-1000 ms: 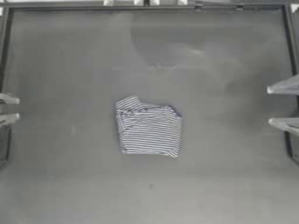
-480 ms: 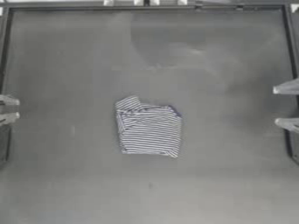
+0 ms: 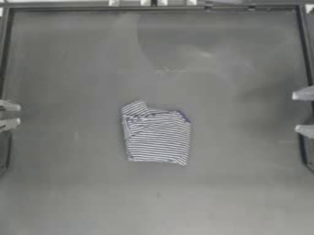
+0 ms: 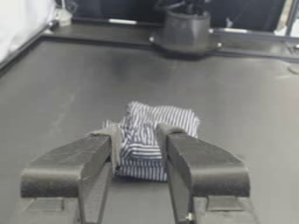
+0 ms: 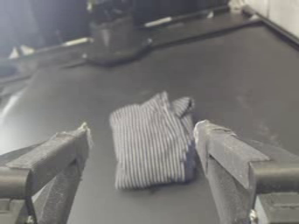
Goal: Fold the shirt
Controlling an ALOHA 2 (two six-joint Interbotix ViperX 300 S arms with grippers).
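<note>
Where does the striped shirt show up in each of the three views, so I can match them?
Top view: the shirt lies folded near the table's middle, away from both grippers.
Left wrist view: shirt ahead, seen between the open left gripper jaws.
Right wrist view: shirt ahead, between the open right gripper jaws.
Shared landmark: the dark table.

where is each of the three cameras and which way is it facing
Top view: above the table, looking straight down at the folded shirt; left gripper and right gripper tips show at the side edges, both open.
Left wrist view: on the drawn-back left arm, looking across the table at the shirt; its own fingers rise in front.
Right wrist view: on the drawn-back right arm, looking across at the shirt; its own fingers are spread wide.
Shared: all three see the shirt lying untouched.
</note>
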